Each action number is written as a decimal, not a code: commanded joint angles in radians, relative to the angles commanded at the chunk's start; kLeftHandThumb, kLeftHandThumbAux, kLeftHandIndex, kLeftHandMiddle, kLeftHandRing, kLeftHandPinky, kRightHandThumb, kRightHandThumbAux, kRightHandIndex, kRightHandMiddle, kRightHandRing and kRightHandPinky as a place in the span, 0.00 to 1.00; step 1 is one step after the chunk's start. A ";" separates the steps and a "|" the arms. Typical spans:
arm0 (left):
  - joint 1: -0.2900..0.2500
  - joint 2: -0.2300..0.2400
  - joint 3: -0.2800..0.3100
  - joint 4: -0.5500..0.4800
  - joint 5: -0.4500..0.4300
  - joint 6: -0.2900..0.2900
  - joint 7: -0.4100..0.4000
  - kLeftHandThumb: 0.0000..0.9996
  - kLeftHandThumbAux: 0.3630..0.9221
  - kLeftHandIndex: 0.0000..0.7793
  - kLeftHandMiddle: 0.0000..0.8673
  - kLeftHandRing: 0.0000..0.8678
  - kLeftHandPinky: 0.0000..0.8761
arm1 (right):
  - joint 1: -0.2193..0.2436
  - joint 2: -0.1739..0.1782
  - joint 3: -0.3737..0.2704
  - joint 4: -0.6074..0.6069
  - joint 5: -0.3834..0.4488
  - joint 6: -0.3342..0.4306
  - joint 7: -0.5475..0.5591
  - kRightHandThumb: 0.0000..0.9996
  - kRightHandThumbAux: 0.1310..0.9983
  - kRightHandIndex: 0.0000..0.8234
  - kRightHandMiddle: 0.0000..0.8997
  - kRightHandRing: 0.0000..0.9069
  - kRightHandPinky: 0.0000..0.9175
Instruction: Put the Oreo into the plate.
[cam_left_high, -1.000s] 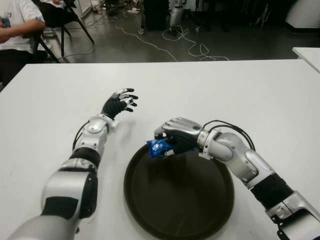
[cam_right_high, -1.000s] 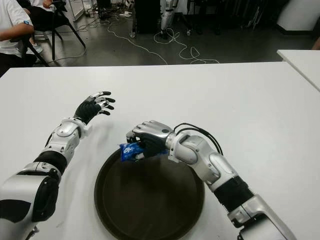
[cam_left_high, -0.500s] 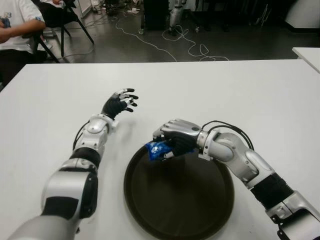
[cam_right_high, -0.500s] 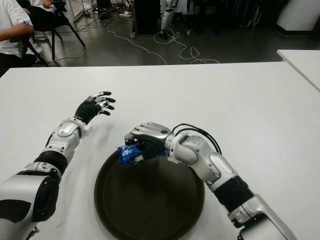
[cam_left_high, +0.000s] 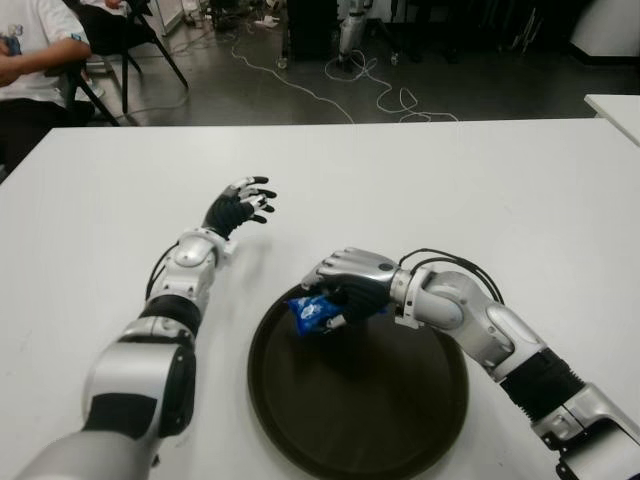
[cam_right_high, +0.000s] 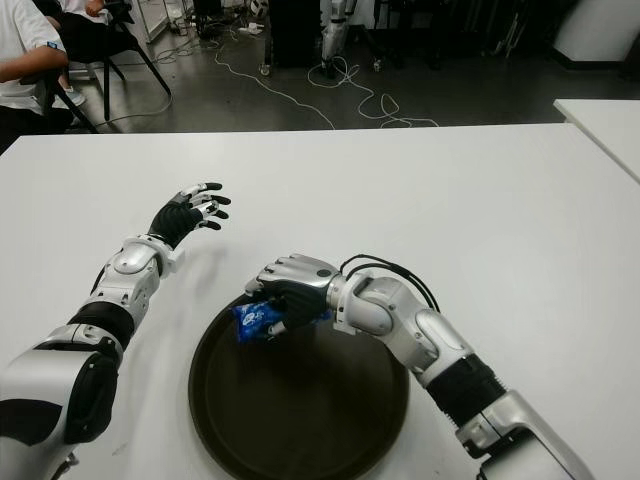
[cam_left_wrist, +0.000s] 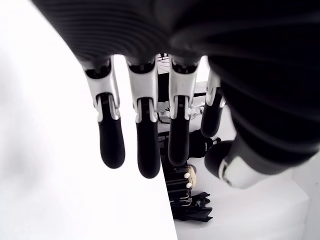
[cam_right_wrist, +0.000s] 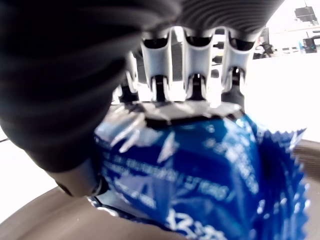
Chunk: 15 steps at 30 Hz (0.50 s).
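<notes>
A blue Oreo packet (cam_left_high: 313, 312) is gripped in my right hand (cam_left_high: 340, 288), fingers curled tight around it. The packet hangs just over the far left inner part of the round dark brown plate (cam_left_high: 400, 420), close to its surface; whether it touches is unclear. In the right wrist view the blue wrapper (cam_right_wrist: 200, 170) fills the space under the fingers (cam_right_wrist: 195, 65). My left hand (cam_left_high: 240, 208) is out on the white table to the far left of the plate, fingers spread and holding nothing.
The white table (cam_left_high: 480, 190) stretches wide around the plate. Beyond its far edge, a seated person (cam_left_high: 30, 60) and chairs are at the back left, with cables on the dark floor. Another white table corner (cam_left_high: 618, 108) shows at the right.
My right hand has carried the Oreo packet down and slightly toward me, from the plate's far rim to over its inner area. The left hand has not moved.
</notes>
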 joint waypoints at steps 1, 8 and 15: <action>0.000 0.000 0.000 0.000 0.000 0.000 0.000 0.53 0.50 0.27 0.38 0.44 0.48 | 0.001 0.000 0.001 -0.002 -0.005 0.001 -0.003 0.68 0.70 0.52 0.81 0.82 0.81; 0.001 0.002 -0.001 -0.002 0.001 -0.001 0.000 0.53 0.50 0.28 0.38 0.44 0.49 | 0.023 -0.004 0.000 -0.048 -0.054 0.037 -0.009 0.68 0.70 0.51 0.77 0.79 0.79; 0.004 0.003 -0.002 -0.005 0.002 -0.005 -0.001 0.53 0.50 0.28 0.38 0.44 0.49 | 0.041 -0.012 -0.008 -0.104 -0.103 0.057 -0.037 0.67 0.70 0.51 0.62 0.65 0.62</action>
